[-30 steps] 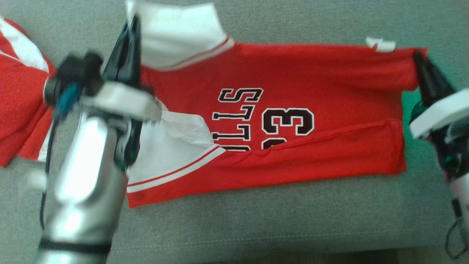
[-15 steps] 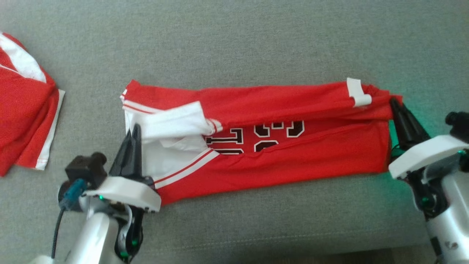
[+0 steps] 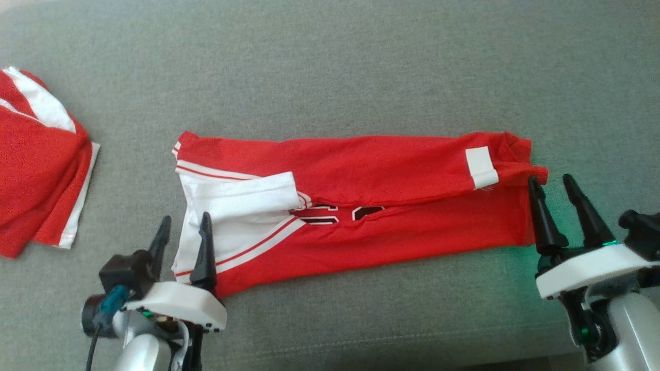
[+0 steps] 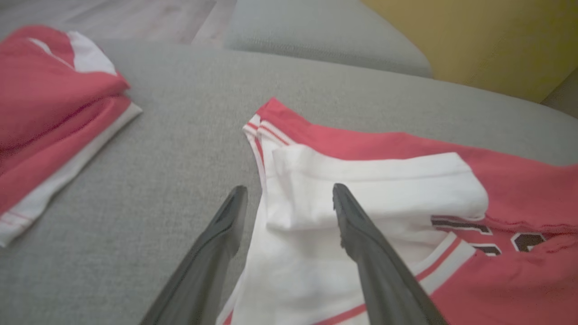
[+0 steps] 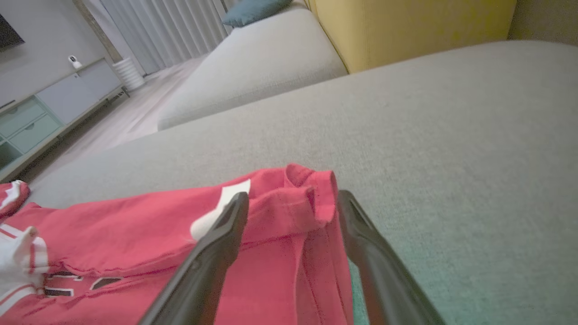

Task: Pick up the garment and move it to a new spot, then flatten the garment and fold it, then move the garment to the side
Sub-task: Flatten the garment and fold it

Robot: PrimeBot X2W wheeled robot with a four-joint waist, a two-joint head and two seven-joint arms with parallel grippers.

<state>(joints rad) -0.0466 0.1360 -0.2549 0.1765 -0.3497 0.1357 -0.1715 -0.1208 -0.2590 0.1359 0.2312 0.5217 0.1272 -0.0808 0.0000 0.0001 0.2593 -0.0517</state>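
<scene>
Head view: grey couch [image 3: 330, 67] bore the jersey [image 3: 392, 165] at centre, folded into a long strip. Its long axis ran left to right. The white-trimmed end pointed to the robot's left, the tagged red end to its right. A second red heap [image 3: 36, 170] lay well apart at far left. Left gripper [image 3: 186, 217] stood with fingers spread, straddling the white end's edge. Right gripper [image 3: 549, 179], fingers likewise spread, straddled the red end's corner, gripping nothing.

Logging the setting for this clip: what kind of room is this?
Most likely a home living room: the work surface is a grey sofa seat with a yellow backrest, and a low sideboard and long curtains stand beyond.
</scene>
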